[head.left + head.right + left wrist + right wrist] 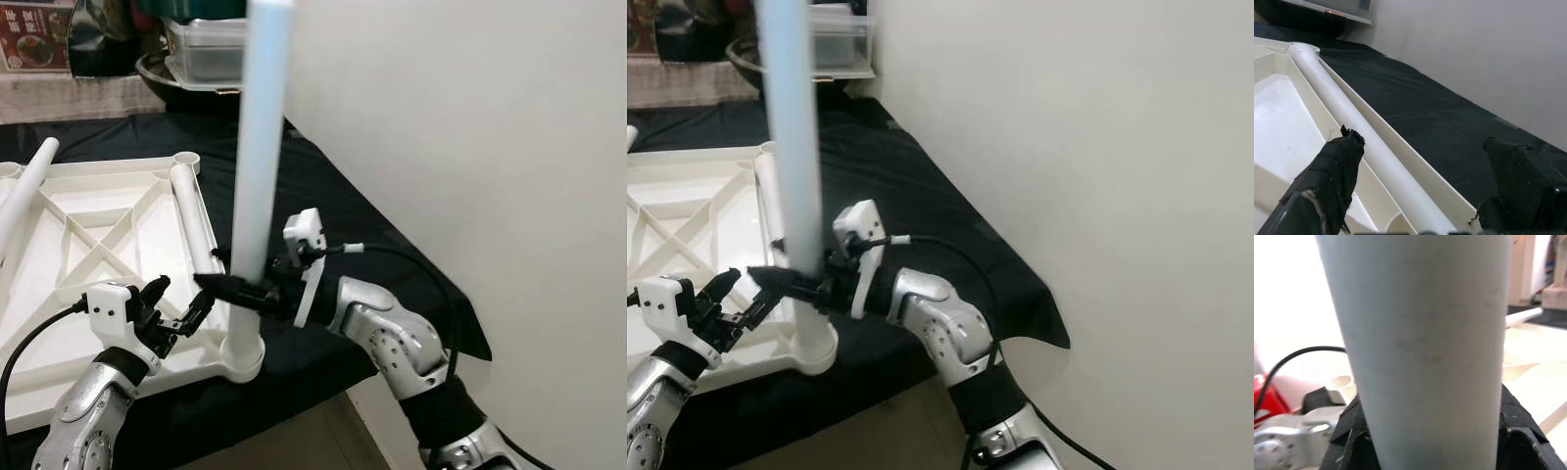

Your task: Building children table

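Standing upright at centre of the left eye view, pale leg tube seated in corner socket of white tabletop on black-draped counter. Right claw clamped around tube low down. Lower left, left claw spread apart, just beside the frame. Sign at upper left unreadable.

Straddling the tabletop's edge rail in the left wrist view, black fingers apart.

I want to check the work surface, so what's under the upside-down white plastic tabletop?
A black cloth lies under the white plastic tabletop, spreading past its right and near edges. Whatever the cloth rests on is covered, so its surface can't be seen.
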Controlling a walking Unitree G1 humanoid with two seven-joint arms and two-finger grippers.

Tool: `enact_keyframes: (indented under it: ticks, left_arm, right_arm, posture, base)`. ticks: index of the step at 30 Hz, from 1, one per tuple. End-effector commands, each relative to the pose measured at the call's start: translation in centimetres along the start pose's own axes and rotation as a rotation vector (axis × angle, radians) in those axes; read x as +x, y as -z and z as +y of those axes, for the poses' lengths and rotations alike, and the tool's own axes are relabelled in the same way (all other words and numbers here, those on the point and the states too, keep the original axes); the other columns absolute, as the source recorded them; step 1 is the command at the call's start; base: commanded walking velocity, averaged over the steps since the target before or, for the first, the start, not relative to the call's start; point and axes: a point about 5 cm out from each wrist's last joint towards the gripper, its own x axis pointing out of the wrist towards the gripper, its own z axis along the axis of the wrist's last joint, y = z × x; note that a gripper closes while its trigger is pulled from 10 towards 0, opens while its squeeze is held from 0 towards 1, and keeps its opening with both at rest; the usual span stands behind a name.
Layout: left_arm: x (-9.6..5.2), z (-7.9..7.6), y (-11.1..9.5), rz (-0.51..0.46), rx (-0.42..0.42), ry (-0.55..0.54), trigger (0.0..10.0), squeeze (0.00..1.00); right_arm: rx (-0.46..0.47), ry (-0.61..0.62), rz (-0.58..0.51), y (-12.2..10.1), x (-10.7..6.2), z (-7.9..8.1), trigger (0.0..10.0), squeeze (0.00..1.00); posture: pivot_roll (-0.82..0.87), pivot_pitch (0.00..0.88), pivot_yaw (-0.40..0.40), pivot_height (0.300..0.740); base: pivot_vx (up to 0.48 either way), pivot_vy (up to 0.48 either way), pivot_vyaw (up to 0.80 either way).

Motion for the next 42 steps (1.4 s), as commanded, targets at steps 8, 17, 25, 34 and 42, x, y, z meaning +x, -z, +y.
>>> enact_keyframes:
  ticks: [8,17,25,34,42]
  left_arm:
    - [-0.1,-0.3,0.2,0.003,-0.014,0.01,10.0,0.0]
    - [-0.1,-0.4,0.3,0.005,-0.014,0.015,10.0,0.0]
    - [0.0,-0.2,0.2,0.005,-0.012,0.013,10.0,0.0]
    - [-0.1,-0.1,0.1,0.002,-0.01,0.005,10.0,0.0]
    - [-0.2,-0.1,0.1,0.008,-0.009,0.01,10.0,0.0]
  right_arm:
    - [0.083,0.91,0.131,3.2,-4.6,-7.7,0.0,0.0]
    - [0.041,0.669,0.07,2.7,-2.5,-5.0,10.0,0.04]
    - [0.079,-0.055,-0.001,0.1,-1.1,0.1,10.0,0.0]
    - [0.072,-0.011,0.009,1.0,-0.9,-0.2,0.0,0.0]
    - [0.092,1.015,0.143,4.4,-5.2,-7.7,0.0,0.0]
  posture:
    - [0.16,0.0,-0.143,0.74]
    - [0.15,0.0,-0.135,0.74]
    - [0.15,0.0,-0.138,0.74]
    - [0.17,0.0,-0.141,0.74]
    - [0.16,0.0,-0.129,0.74]
  base:
    - [0.0,0.0,0.0]
    - [0.0,0.0,0.0]
    - [0.0,0.0,0.0]
    - [0.0,0.0,0.0]
    - [0.0,0.0,0.0]
